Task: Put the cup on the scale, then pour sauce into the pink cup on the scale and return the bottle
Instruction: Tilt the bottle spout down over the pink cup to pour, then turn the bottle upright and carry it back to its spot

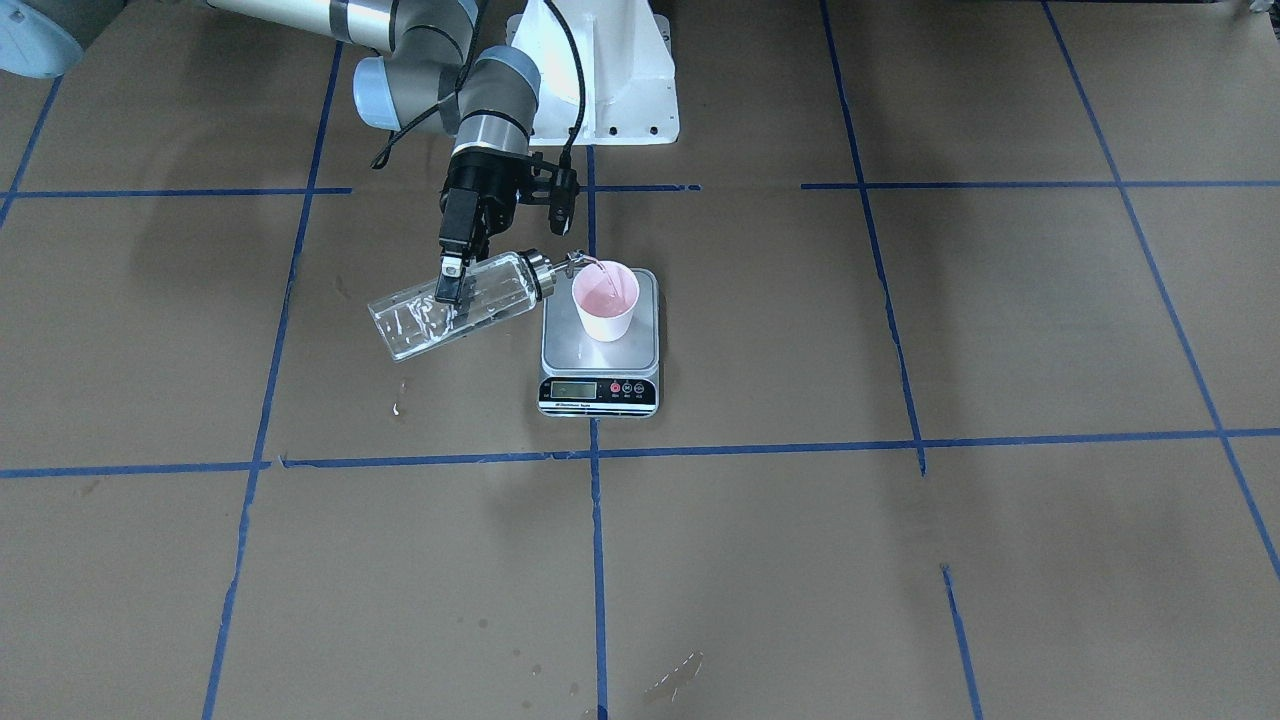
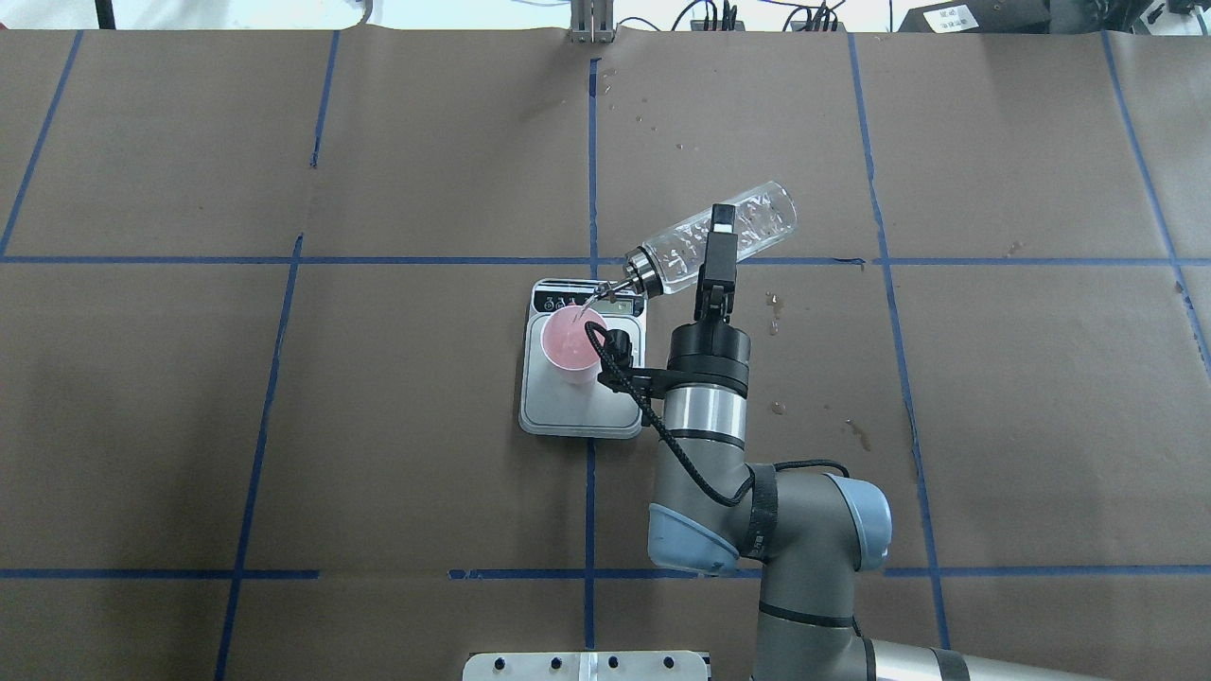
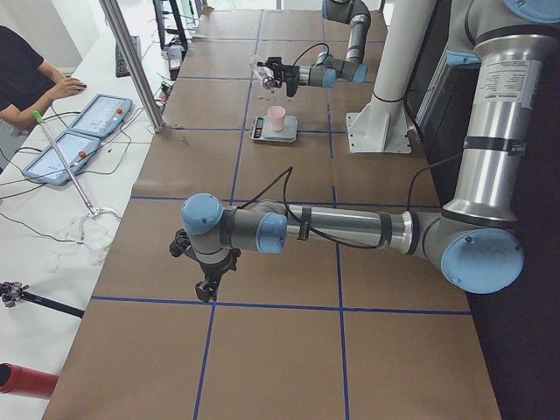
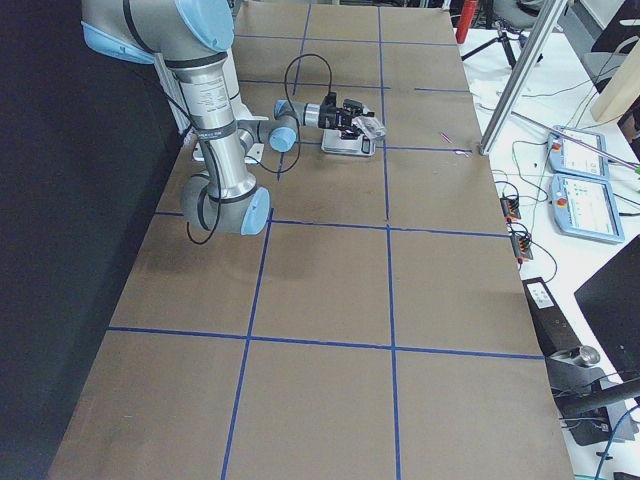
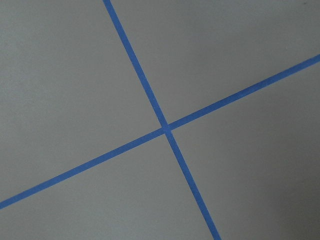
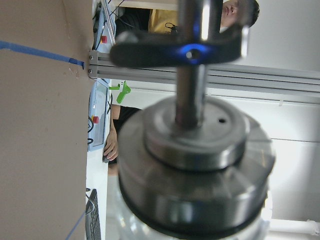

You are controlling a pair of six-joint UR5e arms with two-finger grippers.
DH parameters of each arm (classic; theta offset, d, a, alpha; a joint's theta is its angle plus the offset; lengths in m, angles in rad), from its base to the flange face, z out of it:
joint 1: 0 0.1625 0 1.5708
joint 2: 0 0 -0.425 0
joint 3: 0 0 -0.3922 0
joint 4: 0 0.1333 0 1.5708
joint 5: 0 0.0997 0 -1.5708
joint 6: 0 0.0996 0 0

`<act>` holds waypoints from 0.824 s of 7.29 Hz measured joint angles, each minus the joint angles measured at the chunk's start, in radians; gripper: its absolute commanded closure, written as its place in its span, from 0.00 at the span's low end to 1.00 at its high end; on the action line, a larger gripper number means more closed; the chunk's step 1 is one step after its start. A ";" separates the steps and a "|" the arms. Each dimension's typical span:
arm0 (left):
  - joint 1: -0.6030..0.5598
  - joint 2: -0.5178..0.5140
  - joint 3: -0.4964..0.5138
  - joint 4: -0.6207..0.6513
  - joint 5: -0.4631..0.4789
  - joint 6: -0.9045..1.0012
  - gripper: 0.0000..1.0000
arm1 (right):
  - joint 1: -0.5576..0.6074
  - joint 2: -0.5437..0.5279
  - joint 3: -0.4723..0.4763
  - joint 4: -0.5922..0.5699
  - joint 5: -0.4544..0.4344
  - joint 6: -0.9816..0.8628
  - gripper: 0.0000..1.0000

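The pink cup (image 1: 605, 300) (image 2: 570, 345) stands upright on the steel platform of the scale (image 1: 598, 390) (image 2: 568, 411). My right gripper (image 1: 455, 280) (image 2: 716, 251) is shut on the clear glass bottle (image 1: 500, 290) (image 2: 757, 222), which is tilted with its silver spout over the cup's rim. A thin stream of clear sauce (image 1: 590, 265) runs from the spout into the cup. The bottle's metal cap (image 6: 195, 150) fills the right wrist view. My left gripper (image 3: 206, 287) hangs low over the table far from the scale; I cannot tell whether it is open or shut.
The white robot pedestal (image 1: 600, 70) stands just behind the scale. Small wet spots (image 2: 774, 303) mark the brown paper near the scale. A person (image 3: 35, 79) sits at a side bench with tablets beyond the table's edge. Blue tape lines (image 5: 165, 127) cross the table.
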 measured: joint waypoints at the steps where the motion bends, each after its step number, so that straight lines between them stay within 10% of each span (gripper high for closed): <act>1: 0.000 0.000 -0.001 0.000 0.000 0.000 0.00 | -0.002 0.000 0.008 0.000 0.024 0.073 1.00; 6: -0.001 0.000 -0.009 0.000 0.000 -0.004 0.00 | -0.011 -0.002 0.037 0.000 0.092 0.409 1.00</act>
